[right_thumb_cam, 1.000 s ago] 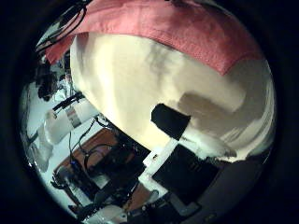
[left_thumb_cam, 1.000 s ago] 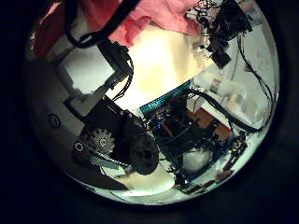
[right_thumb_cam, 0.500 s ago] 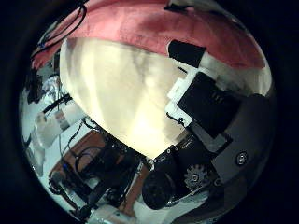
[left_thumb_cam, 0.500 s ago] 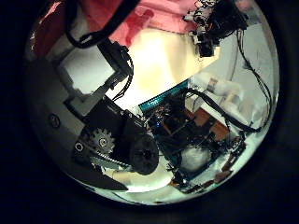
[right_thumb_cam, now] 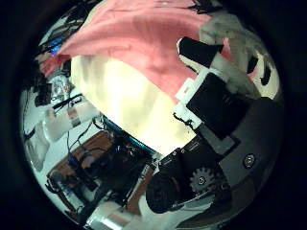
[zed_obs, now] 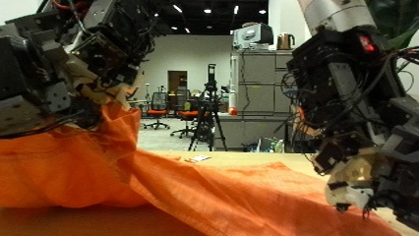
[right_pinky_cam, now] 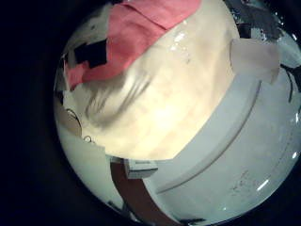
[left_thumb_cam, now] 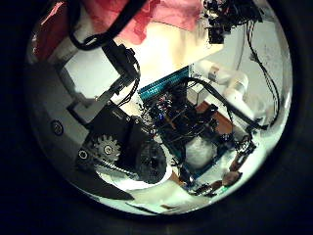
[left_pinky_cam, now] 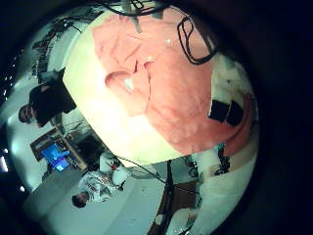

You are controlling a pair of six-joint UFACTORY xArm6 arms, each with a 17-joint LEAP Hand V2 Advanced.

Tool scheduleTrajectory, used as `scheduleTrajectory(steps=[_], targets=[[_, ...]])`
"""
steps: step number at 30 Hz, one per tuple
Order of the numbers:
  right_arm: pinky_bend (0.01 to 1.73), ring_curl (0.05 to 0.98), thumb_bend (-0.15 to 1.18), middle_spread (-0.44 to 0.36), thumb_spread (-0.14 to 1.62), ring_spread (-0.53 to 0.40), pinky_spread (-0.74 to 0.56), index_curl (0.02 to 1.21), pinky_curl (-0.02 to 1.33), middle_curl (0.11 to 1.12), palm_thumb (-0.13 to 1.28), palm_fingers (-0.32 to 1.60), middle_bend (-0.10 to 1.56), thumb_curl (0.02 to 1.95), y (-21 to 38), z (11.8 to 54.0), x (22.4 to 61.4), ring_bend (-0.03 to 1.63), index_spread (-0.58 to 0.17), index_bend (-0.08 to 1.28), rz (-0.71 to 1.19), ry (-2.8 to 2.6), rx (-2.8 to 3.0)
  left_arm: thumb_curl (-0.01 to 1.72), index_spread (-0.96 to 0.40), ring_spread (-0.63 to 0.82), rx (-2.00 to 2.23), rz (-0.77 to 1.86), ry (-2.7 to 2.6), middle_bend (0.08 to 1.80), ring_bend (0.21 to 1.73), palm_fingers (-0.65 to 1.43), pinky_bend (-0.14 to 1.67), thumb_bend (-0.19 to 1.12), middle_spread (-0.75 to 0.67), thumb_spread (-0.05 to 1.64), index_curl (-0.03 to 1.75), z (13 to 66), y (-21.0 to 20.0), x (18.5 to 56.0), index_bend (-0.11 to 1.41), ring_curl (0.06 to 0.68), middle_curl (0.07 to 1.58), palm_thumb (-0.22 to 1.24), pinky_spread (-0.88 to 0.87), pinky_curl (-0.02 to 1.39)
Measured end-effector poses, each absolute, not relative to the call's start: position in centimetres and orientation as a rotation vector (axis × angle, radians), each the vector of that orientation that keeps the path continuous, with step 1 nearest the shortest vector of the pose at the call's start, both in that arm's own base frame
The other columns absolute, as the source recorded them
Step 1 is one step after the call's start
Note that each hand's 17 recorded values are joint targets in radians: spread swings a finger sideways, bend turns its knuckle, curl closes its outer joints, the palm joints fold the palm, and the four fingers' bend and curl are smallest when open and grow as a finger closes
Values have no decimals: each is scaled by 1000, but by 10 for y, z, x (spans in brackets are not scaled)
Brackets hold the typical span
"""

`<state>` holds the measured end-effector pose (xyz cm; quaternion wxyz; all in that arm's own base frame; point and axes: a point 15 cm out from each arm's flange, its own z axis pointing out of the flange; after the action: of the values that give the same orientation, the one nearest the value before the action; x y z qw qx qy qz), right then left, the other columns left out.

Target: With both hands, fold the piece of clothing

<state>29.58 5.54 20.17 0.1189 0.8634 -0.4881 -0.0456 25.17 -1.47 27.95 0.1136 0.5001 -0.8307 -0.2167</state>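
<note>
An orange cloth (zed_obs: 197, 187) lies spread over the pale table (zed_obs: 79, 221). One part of it rises in a peak to my left hand (zed_obs: 79, 59), whose fingers are curled on that raised fold. My right hand (zed_obs: 354, 118) hangs over the cloth's other end with its fingers curled down onto the edge. The right thumb side palm view has the cloth (right_thumb_cam: 134, 43) close under those fingers (right_thumb_cam: 206, 53). In the left little finger side palm view the cloth (left_pinky_cam: 166, 69) covers much of the table (left_pinky_cam: 98, 108), with a dark fingertip (left_pinky_cam: 225, 111) on it.
Behind the table stand a tripod (zed_obs: 209, 108) and a grey cabinet (zed_obs: 256, 98). A bench crowded with electronics (left_thumb_cam: 196, 137) lies beyond the table's edge. The table's rim (right_pinky_cam: 221, 113) runs beside the right hand.
The right hand's fingers have curled in over the cloth's edge. The left palm's view has shifted, so that less table and cloth show and more of the bench.
</note>
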Motion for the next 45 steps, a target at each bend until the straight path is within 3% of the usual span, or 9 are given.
scheduleTrajectory(steps=[3, 9, 13, 15, 17, 20, 32, 40, 45], targets=[[1189, 685, -16, -177, 1086, -241, -326, 825, 768, 837, 1004, 1063, 1195, 593, 56, 206, 293, 1317, -293, 1011, -124, -1438, 2535, 806, -535, -442, 1467, -635, -2437, 777, 1382, 995, 1221, -14, -669, 994, 1596, 280, -15, 253, 157, 524, 1259, 904, -647, 546], [1142, 656, -38, -168, 1122, -260, -394, 767, 751, 768, 839, 886, 1070, 500, 53, 203, 286, 1283, -314, 758, -140, -1403, 2522, 803, -509, -446, 1469, -636, -2436, 777, 1382, 995, 1218, -11, -670, 998, 1608, 280, -15, 253, 157, 524, 1258, 909, -645, 546], [1031, 604, -30, -168, 1114, -283, -512, 722, 692, 710, 799, 566, 932, 460, 51, 195, 279, 1160, -358, 635, -177, -1359, 2516, 803, -493, -449, 1466, -640, -2432, 775, 1380, 992, 1215, -10, -670, 993, 1615, 278, -15, 253, 157, 525, 1256, 909, -646, 547], [840, 560, -42, -152, 1097, -249, -386, 693, 660, 662, 742, 136, 831, 430, 49, 183, 269, 1006, -374, 619, -212, -1345, 2494, 802, -485, -449, 1464, -642, -2430, 775, 1380, 992, 1213, -13, -670, 992, 1618, 277, -15, 253, 157, 525, 1255, 906, -647, 547], [801, 533, -36, -149, 1094, -244, -355, 667, 628, 646, 736, 156, 819, 423, 47, 173, 259, 979, -380, 607, -239, -1334, 2478, 802, -477, -449, 1466, -643, -2429, 778, 1379, 992, 1212, -11, -671, 994, 1621, 277, -15, 253, 157, 525, 1256, 909, -648, 548], [648, 421, -40, -85, 1053, -119, -118, 564, 525, 547, 668, -56, 646, 387, 47, 167, 255, 767, -349, 495, -250, -1332, 2468, 802, -466, -450, 1466, -641, -2428, 775, 1379, 992, 1211, -11, -671, 991, 1625, 278, -15, 253, 157, 526, 1254, 912, -649, 549], [469, 297, -27, -11, 1007, 38, 141, 426, 389, 410, 625, 42, 428, 340, 61, 154, 274, 523, -300, 321, -185, -1329, 2526, 800, -423, -449, 1468, -643, -2426, 775, 1373, 993, 1208, -12, -673, 991, 1638, 278, -15, 253, 156, 528, 1252, 910, -651, 553], [359, 269, -26, -10, 1004, 43, 157, 390, 333, 374, 627, 181, 360, 328, 76, 147, 297, 476, -290, 259, -94, -1379, 2570, 800, -399, -450, 1466, -647, -2423, 771, 1373, 992, 1207, -11, -674, 992, 1643, 278, -16, 253, 156, 531, 1254, 911, -651, 555], [327, 286, -28, -34, 1007, -24, 61, 388, 313, 376, 619, 363, 364, 322, 80, 150, 301, 550, -299, 236, -58, -1373, 2589, 799, -384, -450, 1467, -652, -2416, 771, 1371, 994, 1205, -12, -674, 989, 1645, 278, -15, 252, 154, 531, 1253, 913, -652, 555]])
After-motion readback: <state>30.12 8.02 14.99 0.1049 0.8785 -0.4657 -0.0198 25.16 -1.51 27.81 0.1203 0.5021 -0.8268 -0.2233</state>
